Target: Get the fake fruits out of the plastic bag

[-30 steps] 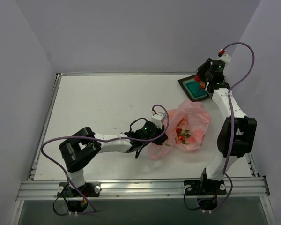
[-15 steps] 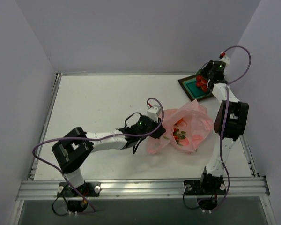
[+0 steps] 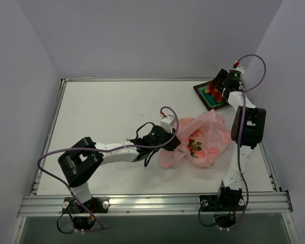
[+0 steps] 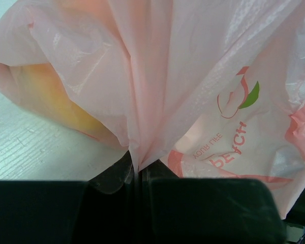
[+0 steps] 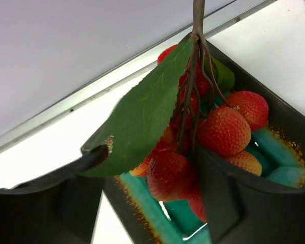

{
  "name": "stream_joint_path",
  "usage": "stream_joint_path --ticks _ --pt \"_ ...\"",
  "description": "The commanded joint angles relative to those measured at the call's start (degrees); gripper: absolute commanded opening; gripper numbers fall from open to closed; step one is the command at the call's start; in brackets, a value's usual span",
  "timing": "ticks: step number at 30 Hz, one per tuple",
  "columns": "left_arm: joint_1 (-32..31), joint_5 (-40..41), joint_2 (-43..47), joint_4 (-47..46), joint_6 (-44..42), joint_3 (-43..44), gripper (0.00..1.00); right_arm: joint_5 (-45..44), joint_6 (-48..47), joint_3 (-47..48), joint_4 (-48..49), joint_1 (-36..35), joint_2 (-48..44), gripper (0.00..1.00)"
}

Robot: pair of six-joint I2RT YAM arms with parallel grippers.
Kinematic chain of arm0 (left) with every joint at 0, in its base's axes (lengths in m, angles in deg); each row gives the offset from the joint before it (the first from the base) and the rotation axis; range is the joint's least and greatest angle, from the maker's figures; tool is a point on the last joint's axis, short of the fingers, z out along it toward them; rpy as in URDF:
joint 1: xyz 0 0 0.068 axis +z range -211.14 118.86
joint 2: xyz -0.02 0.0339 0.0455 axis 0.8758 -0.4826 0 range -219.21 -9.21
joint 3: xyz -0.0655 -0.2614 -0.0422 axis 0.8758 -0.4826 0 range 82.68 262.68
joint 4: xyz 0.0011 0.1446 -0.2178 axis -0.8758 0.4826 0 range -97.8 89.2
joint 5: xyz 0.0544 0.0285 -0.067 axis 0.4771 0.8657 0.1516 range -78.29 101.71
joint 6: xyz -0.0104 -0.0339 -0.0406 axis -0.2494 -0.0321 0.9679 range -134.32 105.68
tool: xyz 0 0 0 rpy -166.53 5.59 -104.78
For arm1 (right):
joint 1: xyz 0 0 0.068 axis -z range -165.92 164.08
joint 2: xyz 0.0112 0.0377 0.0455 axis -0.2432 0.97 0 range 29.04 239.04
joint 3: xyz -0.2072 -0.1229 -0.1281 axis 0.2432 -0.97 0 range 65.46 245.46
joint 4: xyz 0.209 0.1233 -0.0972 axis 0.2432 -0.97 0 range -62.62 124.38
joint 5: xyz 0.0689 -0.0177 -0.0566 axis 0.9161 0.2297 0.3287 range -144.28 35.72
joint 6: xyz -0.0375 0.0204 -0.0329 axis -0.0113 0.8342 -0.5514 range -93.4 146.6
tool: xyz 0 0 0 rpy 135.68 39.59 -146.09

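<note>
The pink plastic bag (image 3: 207, 136) lies at the right of the table, with red fake fruits and green leaves (image 3: 195, 146) showing through its open top. My left gripper (image 3: 174, 144) is shut on a gathered fold of the bag's film (image 4: 193, 76); a yellow-orange fruit (image 4: 46, 96) glows through it. My right gripper (image 3: 218, 90) is low over the dark tray (image 3: 204, 98). Its fingers stand apart around a cluster of red fruits (image 5: 223, 129) with a big green leaf (image 5: 142, 122), which rests in the tray (image 5: 279, 119).
The tray with the teal centre sits at the far right corner next to the table's back rail (image 3: 142, 80) and the right wall. The right arm's cable (image 3: 254, 66) loops above the tray.
My right gripper has come down and to the left over the tray, and the red fruit cluster now lies in it. My left gripper has raised the bag's edge slightly and then held.
</note>
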Motion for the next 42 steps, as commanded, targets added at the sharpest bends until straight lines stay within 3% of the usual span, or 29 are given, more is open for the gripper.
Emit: stream_joint_path --ticks 1,2,5,11,13,15,16,17,19,20,25,30,35,39,42 --pt "-0.09 -0.70 0.04 -2.08 0.62 1.95 0.02 0.42 0.00 0.82 -0.70 0.23 -8.17 0.68" --pt "-0.09 -0.70 0.04 -2.43 0.71 1.95 0.02 0.42 -0.08 0.21 -1.14 0.23 -9.48 0.76" --pt "-0.18 -0.88 0.12 -2.61 0.97 2.04 0.02 -0.02 0.18 -2.50 -3.33 0.23 -15.80 0.90" --pt "-0.53 0.35 1.00 -2.43 -0.08 1.87 0.02 0.68 3.52 -17.87 -1.68 -1.34 -35.74 0.87" --pt "-0.44 0.35 1.18 -2.35 -0.26 2.04 0.02 -0.19 5.01 -27.54 0.96 -2.75 -45.23 0.85" --pt "-0.53 0.00 1.09 -2.52 -0.43 2.57 0.02 -0.37 6.59 -35.60 1.32 -5.39 -54.96 0.66" --pt "-0.35 -0.17 1.18 -2.52 -0.43 2.66 0.02 -0.02 6.94 -38.00 1.32 -6.61 -57.98 0.42" --pt "-0.35 -0.35 1.18 -2.61 -0.43 2.74 0.02 0.33 7.21 -40.12 0.19 -7.67 -61.14 0.28" --pt "-0.26 -0.44 1.70 -2.17 -0.70 2.75 0.02 2.43 6.43 -44.61 -1.66 -14.78 -70.02 0.10" --pt "-0.18 -0.09 2.49 -1.99 -0.70 2.31 0.02 1.57 5.81 -46.71 -8.46 -21.50 -78.23 0.05" --pt "0.26 0.44 3.72 -2.34 0.35 1.16 0.02 -0.37 8.87 -51.99 -20.90 -28.15 -91.81 0.02" --pt "0.44 0.27 4.60 -1.21 0.80 3.71 0.02 0.25 12.57 -60.16 -26.45 -30.00 -95.19 0.02" --pt "0.44 0.96 7.15 1.26 -0.34 5.12 0.02 -6.43 12.66 -63.25 -27.07 -30.27 -93.52 0.00" --pt "0.53 1.41 8.30 2.14 -0.26 5.38 0.02 -9.77 12.57 -64.22 -24.79 -30.62 -85.71 0.00" --pt "0.53 0.53 8.03 2.66 -0.52 6.52 0.02 -12.93 12.14 -64.13 -16.74 -30.97 -77.82 0.02"
